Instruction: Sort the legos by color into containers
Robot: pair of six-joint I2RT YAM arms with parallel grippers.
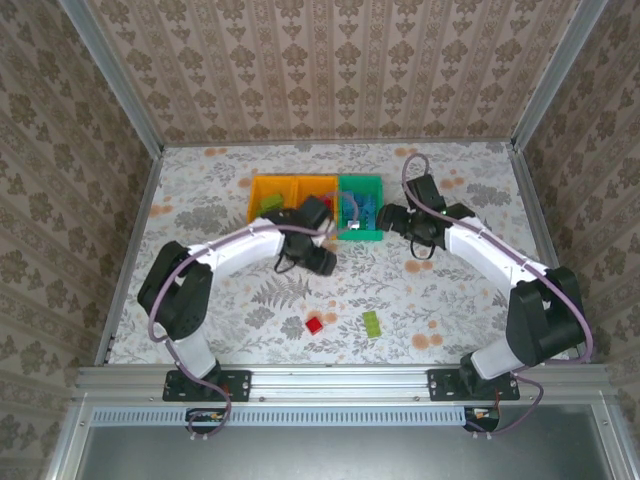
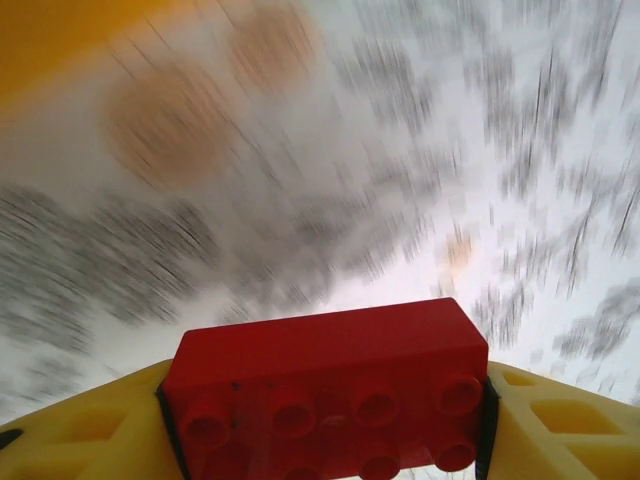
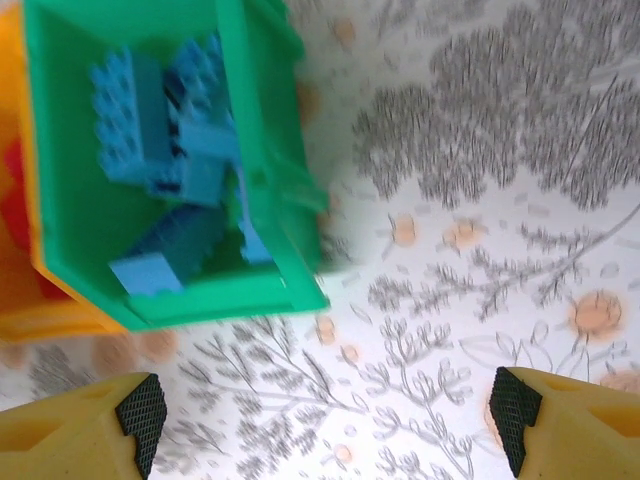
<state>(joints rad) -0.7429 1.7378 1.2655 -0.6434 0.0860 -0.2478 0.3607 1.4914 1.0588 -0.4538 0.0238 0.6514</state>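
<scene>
Left end effector (image 2: 325,425) is clamped on a red lego (image 2: 325,345), its long axis across the fingers. I see an orange-yellow bin (image 2: 60,30) close ahead, up-left. Right end effector (image 3: 325,410) is apart and empty, beside the green bin (image 3: 265,150).

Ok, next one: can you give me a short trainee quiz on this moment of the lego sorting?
1. True or false: the left gripper is shut on a red brick.
2. Which colour of bricks lies in the green bin? A red. B light blue. C lime green.
3. Fill in the colour: on the table, the other loose brick, right of the loose red brick, is ____.
Key: 1 true; 2 B, the light blue bricks; 3 lime green.
</scene>
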